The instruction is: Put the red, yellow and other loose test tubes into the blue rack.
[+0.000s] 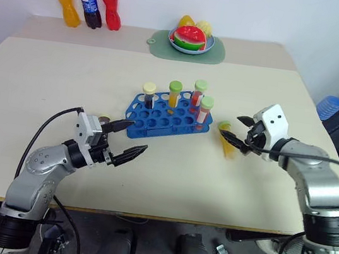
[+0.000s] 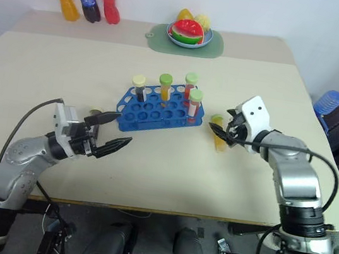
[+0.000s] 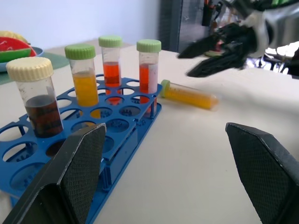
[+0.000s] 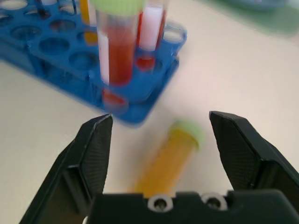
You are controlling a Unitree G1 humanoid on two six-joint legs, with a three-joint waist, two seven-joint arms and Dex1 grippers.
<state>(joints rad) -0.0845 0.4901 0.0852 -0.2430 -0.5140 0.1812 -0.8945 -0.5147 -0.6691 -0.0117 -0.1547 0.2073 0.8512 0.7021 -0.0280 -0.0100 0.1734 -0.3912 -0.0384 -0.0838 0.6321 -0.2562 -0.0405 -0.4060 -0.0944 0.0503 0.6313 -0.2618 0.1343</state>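
Beige table [image 1: 48, 83] holds the blue rack [image 1: 158, 120], with four capped tubes standing in it: one brown, one yellow, two red. One yellow test tube [image 1: 227, 140] lies loose on its side, right under the right gripper [image 1: 240, 134], whose fingers are spread apart with nothing in them. The left gripper [image 1: 127, 138] is spread wide too, just beside the rack's near edge. The tube looks light, hard and smooth, so it may roll. Grab it around the middle.
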